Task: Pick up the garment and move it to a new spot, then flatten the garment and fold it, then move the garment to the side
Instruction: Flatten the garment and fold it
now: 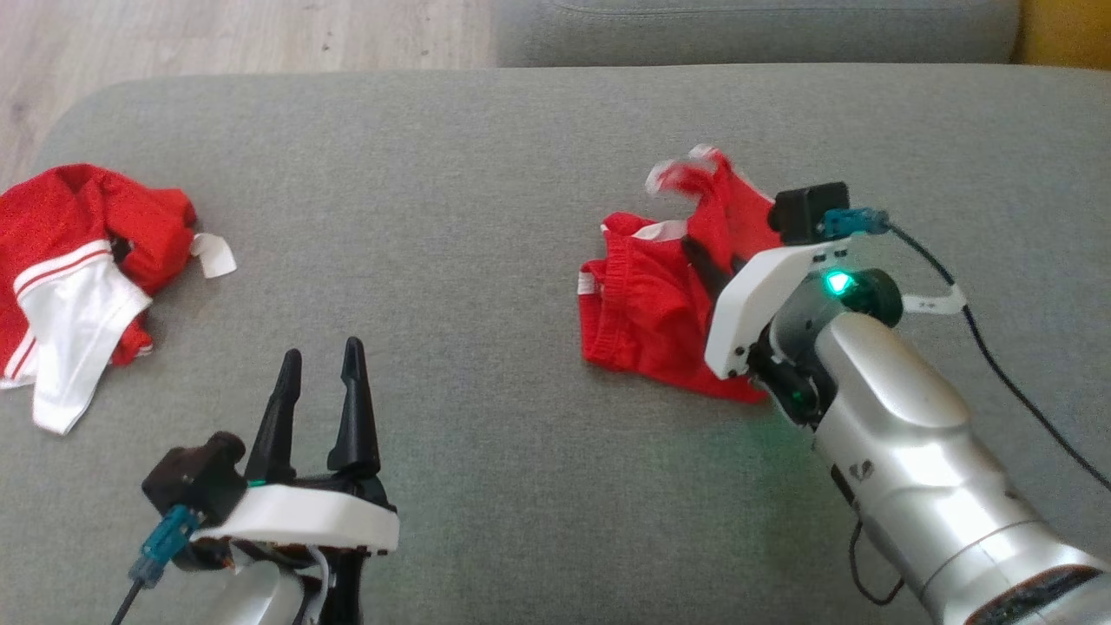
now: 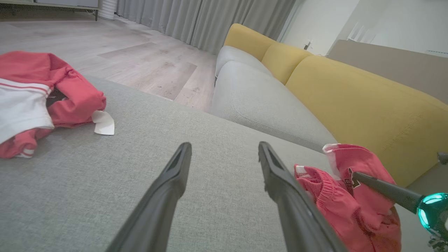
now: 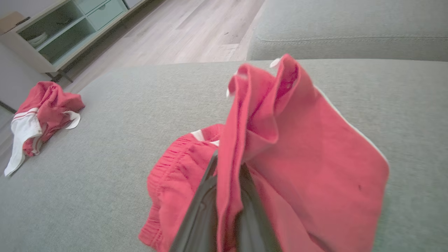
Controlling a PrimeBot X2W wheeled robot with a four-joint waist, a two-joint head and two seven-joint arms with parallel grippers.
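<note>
The garment (image 1: 642,304) is a crumpled red piece with white trim and an elastic band, lying right of centre on the grey cushion (image 1: 486,174). My right gripper (image 1: 703,260) is shut on a fold of it, and that fold stands up above the rest. In the right wrist view the red cloth (image 3: 287,147) drapes over and between the closed fingers (image 3: 201,213). My left gripper (image 1: 321,351) stands open at the lower left, well clear of the garment, with nothing between its fingers (image 2: 168,189). The left wrist view shows the garment (image 2: 336,196) beside the right finger (image 2: 381,189).
A second red and white garment (image 1: 78,269) lies bunched at the cushion's left edge, with a white tag (image 1: 213,256) beside it. Wooden floor (image 1: 217,35) lies beyond the far edge. A grey and yellow sofa (image 2: 350,94) stands behind, and a cabinet (image 3: 63,31) stands across the floor.
</note>
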